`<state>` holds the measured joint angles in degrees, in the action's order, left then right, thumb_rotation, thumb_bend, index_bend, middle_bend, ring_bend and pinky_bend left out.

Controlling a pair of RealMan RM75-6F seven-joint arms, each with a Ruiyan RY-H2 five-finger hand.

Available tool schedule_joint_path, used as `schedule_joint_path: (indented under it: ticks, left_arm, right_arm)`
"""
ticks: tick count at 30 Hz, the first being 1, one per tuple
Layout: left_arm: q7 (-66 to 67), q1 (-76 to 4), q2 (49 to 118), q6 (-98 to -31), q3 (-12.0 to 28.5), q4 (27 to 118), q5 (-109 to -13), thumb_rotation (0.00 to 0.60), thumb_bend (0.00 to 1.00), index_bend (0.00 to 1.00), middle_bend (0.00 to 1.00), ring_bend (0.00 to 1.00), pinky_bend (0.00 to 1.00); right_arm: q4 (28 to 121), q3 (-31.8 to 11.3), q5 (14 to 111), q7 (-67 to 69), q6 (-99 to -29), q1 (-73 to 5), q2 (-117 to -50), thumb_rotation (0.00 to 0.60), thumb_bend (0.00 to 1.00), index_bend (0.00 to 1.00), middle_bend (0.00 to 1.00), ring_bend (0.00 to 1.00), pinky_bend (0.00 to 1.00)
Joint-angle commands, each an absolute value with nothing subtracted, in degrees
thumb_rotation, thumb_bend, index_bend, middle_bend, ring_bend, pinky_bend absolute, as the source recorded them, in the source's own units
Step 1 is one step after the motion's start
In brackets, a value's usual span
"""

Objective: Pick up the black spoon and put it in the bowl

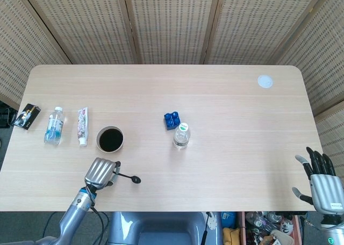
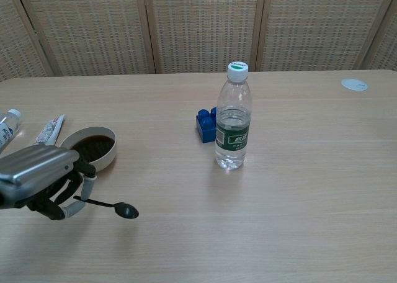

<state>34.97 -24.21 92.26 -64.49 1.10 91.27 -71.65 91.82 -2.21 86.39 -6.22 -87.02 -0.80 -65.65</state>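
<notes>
Left hand (image 2: pixel 43 180) is pinching the black spoon (image 2: pixel 110 206) by its handle, fingers curled, carrying it. Next it is needing to move toward 12 o'clock, over the bowl (image 2: pixel 99 160)

Both arms are ending in a silver-backed robot hand (image 2: pixel 40 177) (image 1: pixel 325 188) showing black fingers; a blue band is circling the left wrist.

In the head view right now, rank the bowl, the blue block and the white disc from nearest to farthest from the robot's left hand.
Measured from the left hand:
1. Bowl, just beyond the hand, at the table's left.
2. Blue block, mid-table, beside the upright bottle.
3. White disc, far right corner.
</notes>
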Motion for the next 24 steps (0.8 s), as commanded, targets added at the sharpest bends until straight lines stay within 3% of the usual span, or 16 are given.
schedule_joint_path:
  ticks: [1, 13, 24]
  left_arm:
    - [36.0, -25.2, 89.7, -65.9, 2.2, 92.2, -73.7, 0.6, 0.42, 0.61, 0.78, 0.73, 0.73]
    - [39.2, -29.4, 79.8, -67.1, 6.8, 91.5, -77.7, 0.6, 0.42, 0.62, 0.78, 0.73, 0.73]
    - [44.5, -33.6, 77.1, -64.3, 6.2, 82.1, -81.9, 0.6, 0.42, 0.63, 0.78, 0.73, 0.73]
  right_arm:
    - [91.8, -2.2, 86.5, -6.1, -87.0, -0.8, -65.7, 0.6, 0.19, 0.22, 0.1, 0.0, 0.03]
    - [91.4, -2.3, 86.8, -5.5, -86.9, -1.1, -66.0, 0.6, 0.19, 0.22, 0.1, 0.0, 0.03]
    - [91.2, -2.3, 87.1, -5.3, -86.7, -1.2, -66.1, 0.6, 0.19, 0.22, 0.1, 0.0, 0.03]
